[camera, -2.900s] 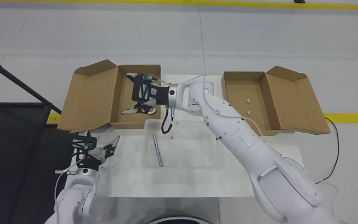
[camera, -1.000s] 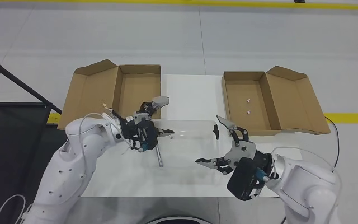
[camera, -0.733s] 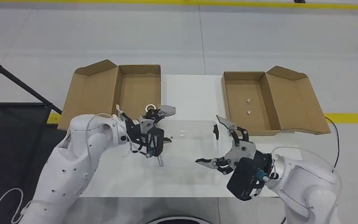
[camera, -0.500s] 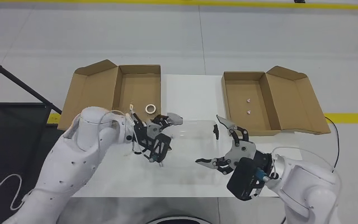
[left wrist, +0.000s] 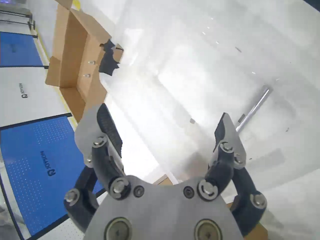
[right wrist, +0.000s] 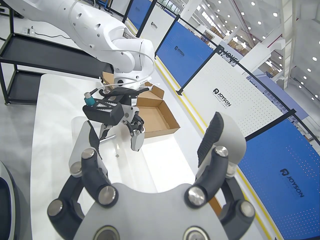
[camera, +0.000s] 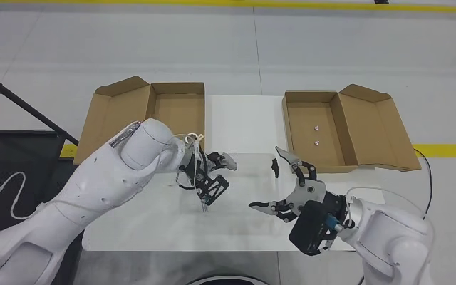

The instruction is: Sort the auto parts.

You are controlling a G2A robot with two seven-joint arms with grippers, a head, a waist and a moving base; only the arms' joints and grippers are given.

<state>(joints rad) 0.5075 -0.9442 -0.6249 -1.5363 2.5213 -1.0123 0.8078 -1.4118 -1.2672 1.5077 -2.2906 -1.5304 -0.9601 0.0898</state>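
My left gripper (camera: 221,176) hangs open over the clear tray (camera: 246,158) in the table's middle, nothing between its fingers (left wrist: 163,114). A thin metal rod (left wrist: 255,106) lies in the tray just below and beside it, partly covered in the top view (camera: 204,207). A tiny part (left wrist: 192,121) lies close to the rod. A small black part (camera: 274,166) sits near the tray's right end. My right gripper (camera: 264,178) is held open and empty above the tray's right side (right wrist: 151,123), facing the left gripper (right wrist: 120,138).
An open cardboard box (camera: 174,117) stands at the back left. A second one (camera: 313,135) at the back right holds two small bolts (camera: 314,127). Bare white table (camera: 235,117) lies between the boxes.
The left gripper swung right, to above the rod in the tray. A small ring came into sight in the left box. The right arm moved back to the right.
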